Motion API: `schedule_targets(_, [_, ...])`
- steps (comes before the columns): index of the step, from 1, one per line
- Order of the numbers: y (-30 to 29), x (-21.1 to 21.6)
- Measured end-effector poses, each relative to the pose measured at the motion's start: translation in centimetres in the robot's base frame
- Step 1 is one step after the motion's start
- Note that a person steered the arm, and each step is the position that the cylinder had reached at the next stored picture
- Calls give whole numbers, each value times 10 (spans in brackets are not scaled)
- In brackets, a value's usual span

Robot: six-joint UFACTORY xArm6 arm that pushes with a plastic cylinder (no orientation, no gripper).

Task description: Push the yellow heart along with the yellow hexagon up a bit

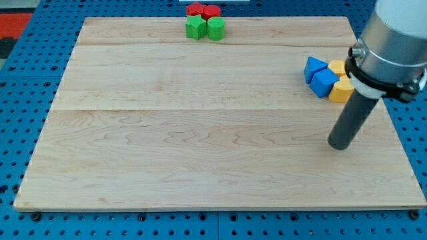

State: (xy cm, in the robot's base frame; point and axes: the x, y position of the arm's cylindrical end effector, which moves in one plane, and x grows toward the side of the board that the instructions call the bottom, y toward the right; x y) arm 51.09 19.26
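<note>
Two yellow blocks sit at the view's right, touching two blue blocks. The upper yellow block [337, 67] looks like the hexagon; the lower yellow block [340, 91] looks like the heart. The arm partly covers both. A blue triangular block [313, 68] and a blue cube-like block [324, 82] lie just left of them. My tip [339, 145] rests on the board below the yellow blocks, well apart from them.
Near the top edge stand a red star-like block [195, 9], a red block [211, 11], a green star-like block [195, 27] and a green block [215, 28]. The wooden board [200, 133] lies on a blue pegboard [20, 100].
</note>
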Motion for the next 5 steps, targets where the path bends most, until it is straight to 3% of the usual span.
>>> schedule_targets(4, [27,-71])
schedule_targets(5, [34,-55])
